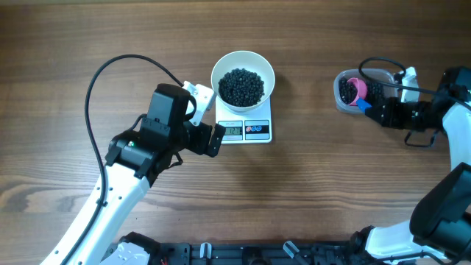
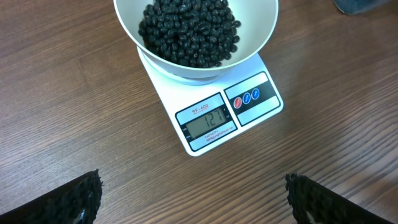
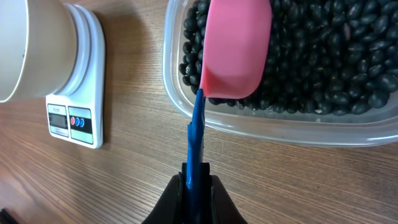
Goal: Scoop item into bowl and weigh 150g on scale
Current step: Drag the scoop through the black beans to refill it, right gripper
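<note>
1. The right gripper (image 3: 198,182) is pressed together on the blue handle of the scoop (image 3: 236,50). The handle runs straight out ahead of the fingers, so the scoop's long axis lines up with the gripper.
2. The scoop's pink cup sits at the far end of that handle, just past the near wall of the tub (image 3: 280,127) and down among the beans (image 3: 329,56). Whether the cup is loaded cannot be told.
3. The bowl (image 2: 261,28) stands on the scale (image 2: 264,106), off to the right gripper's left and well apart from the tub. It already holds a heap of beans.
4. The display (image 2: 207,121) reads 127, so the weight looks short of the target. Probably only part of a scoop is needed.
5. The left gripper (image 2: 194,202) is spread wide and holds nothing, with the scale just ahead of it.
6. The left arm is nearer the bowl, but the right arm holds the scoop at the tub. The coming move is likely the right's: lift the cup level, then carry it sideways to its left over the bowl.
</note>
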Controlling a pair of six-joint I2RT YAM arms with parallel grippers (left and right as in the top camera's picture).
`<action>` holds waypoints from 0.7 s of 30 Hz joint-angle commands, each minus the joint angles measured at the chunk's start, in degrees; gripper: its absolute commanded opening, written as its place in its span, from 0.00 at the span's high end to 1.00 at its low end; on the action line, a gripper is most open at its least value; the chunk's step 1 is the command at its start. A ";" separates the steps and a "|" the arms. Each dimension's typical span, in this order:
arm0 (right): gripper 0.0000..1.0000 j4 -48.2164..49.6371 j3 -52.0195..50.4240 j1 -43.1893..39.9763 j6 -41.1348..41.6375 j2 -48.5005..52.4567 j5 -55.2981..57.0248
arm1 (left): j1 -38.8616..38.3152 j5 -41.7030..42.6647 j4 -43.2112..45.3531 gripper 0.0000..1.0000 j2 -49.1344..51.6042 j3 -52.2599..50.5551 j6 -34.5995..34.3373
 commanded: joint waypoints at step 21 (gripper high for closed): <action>0.96 -0.96 -0.79 -10.19 2.16 1.05 -13.55 | 0.22 -0.13 0.13 0.00 0.02 -0.09 -0.33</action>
